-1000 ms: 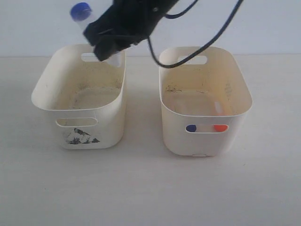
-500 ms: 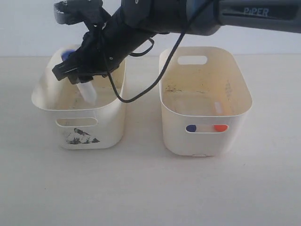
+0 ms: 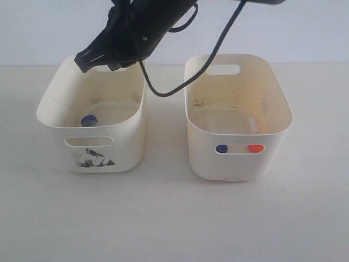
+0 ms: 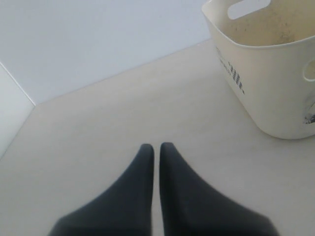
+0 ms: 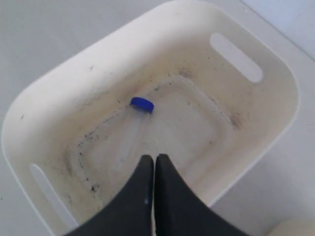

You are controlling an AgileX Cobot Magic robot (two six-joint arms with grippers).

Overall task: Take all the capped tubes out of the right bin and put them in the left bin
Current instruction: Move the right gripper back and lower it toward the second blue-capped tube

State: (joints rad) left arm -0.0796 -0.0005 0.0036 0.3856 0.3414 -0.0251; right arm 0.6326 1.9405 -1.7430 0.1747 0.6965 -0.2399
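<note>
My right gripper (image 3: 88,61) reaches across and hangs over the back rim of the left bin (image 3: 60,117), the one with the black mark on its front. Its jaws are shut with nothing between them (image 5: 154,158). One blue-capped tube (image 3: 89,120) lies on that bin's floor, below and apart from the gripper (image 5: 136,118). In the right bin (image 3: 278,128), a blue cap (image 3: 222,148) and an orange-red cap (image 3: 254,148) show through the front handle slot. My left gripper (image 4: 156,146) is shut and empty over bare table beside the left bin (image 4: 266,83).
The two bins stand side by side with a narrow gap between them. A black cable (image 3: 180,87) droops from the right arm over that gap. A pale wall runs behind the table.
The right gripper carried the blue-capped tube down into the left bin, let it go, then rose and shut. The tube now lies on the bin floor.
</note>
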